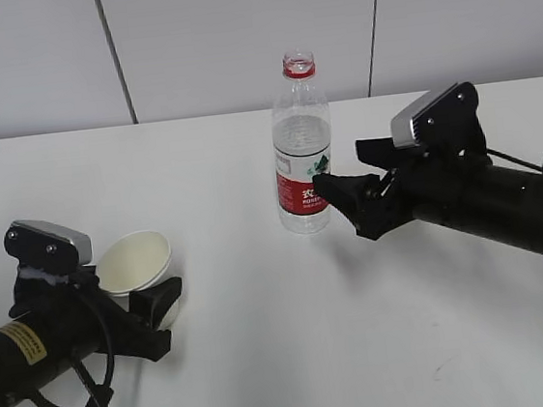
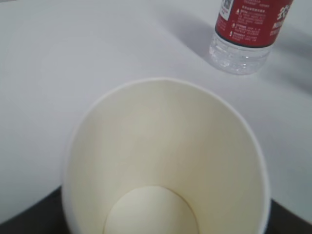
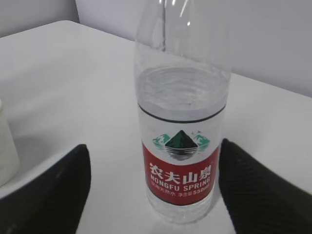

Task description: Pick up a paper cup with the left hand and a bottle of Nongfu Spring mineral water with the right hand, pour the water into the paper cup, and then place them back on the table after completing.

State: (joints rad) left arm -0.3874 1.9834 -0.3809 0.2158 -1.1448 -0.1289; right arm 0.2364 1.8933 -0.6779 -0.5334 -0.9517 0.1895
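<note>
White tabletop [image 1: 268,359] runs back to a pale panelled wall in the exterior view. On it the bottle [image 1: 302,147] stands upright, uncapped, with a red neck ring and a red label, partly filled with water [image 1: 301,137]. The right hand [image 1: 344,199] reaches in from the right, its fingers spread at label height, one tip just at the bottle's side. At lower left the paper cup [image 1: 135,264] tilts between the fingers of the left hand [image 1: 152,318].

From the left wrist, the cup [image 2: 165,165] fills the view, its mouth facing the camera, empty inside; the fingers are mostly hidden, so their grip cannot be told. The bottle's base [image 2: 241,46] stands beyond.

From the right wrist, the bottle [image 3: 181,146] stands between two wide-apart fingers [image 3: 263,195], clear of both.
</note>
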